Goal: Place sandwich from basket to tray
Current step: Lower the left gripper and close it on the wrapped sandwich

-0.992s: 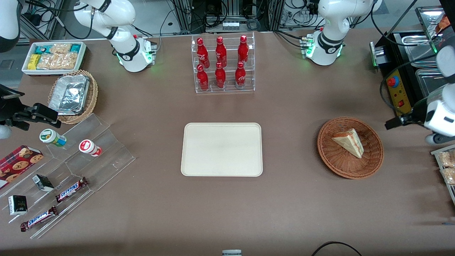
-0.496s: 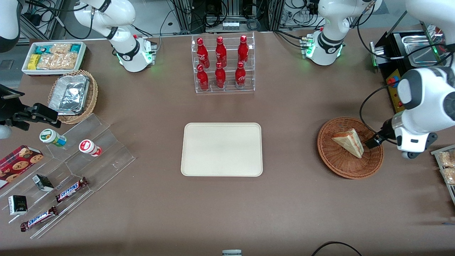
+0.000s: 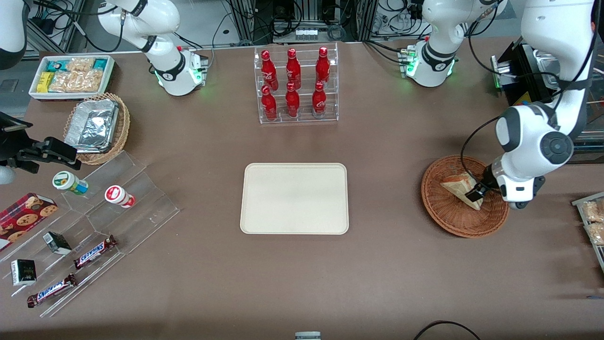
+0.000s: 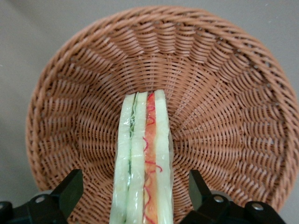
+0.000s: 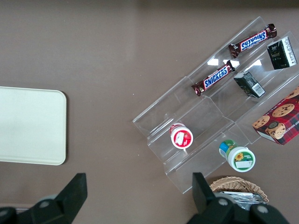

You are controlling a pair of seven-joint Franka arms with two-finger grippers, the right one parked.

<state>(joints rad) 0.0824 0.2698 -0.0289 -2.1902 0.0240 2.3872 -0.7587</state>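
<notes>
We hold our hand (image 4: 133,198) spread, one finger (image 4: 70,189) on each side of the sandwich (image 4: 142,158), so a squeeze would catch its flat bread faces. The sandwich stands on edge in the basket (image 3: 448,217). The tray (image 3: 295,198) waits mid-tabletop (image 3: 387,264), well apart.

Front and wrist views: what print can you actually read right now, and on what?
"SNICKERS": two candy bars on the clear stepped rack.
Red bottles: white script, too small to read.
Cookie box, cups, dark packets: print unreadable.
Sandwich, basket, tray: no text.
The gripper, open, straddles the sandwich.
</notes>
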